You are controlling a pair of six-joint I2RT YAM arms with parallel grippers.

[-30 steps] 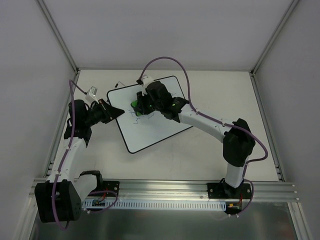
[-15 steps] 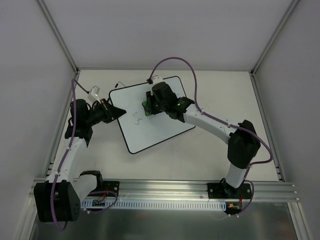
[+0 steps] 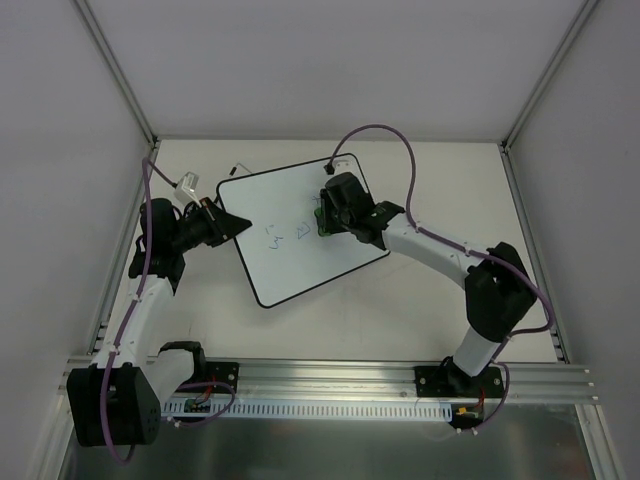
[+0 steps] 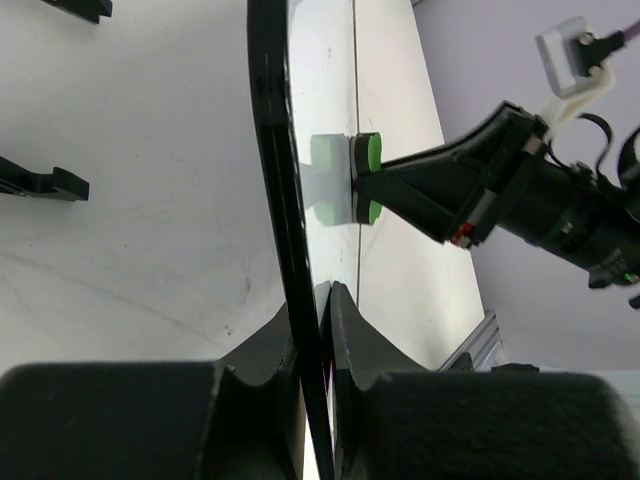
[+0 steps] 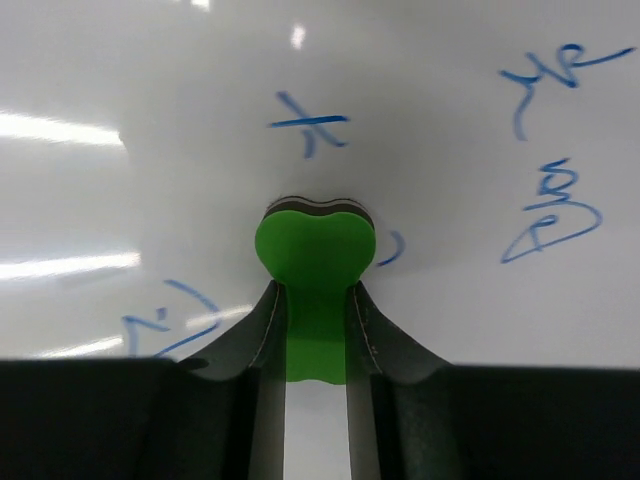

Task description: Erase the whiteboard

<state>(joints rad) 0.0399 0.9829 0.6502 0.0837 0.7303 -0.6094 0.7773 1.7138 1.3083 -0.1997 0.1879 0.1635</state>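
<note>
Right fingers (image 5: 265, 345) clamp a small green eraser block (image 5: 315, 250) flat against the black-rimmed white whiteboard (image 3: 290, 270) on the counter (image 3: 420, 300), left fingers (image 4: 350, 325) pinching its rim; steady pressure over remaining blue writing (image 5: 550, 215) serves best.

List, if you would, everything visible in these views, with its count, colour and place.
whiteboard: one, white with black rim, askew at mid-table
handwriting: several marks, blue, on the whiteboard around the eraser
eraser: one, green, pressed against the whiteboard's right part
table: one, off-white, beneath everything
rail: one, silver, along the near edge
cables: two, purple, one along each arm
left gripper: one, black, shut on the whiteboard's left rim
right gripper: one, black, shut on the eraser
</note>
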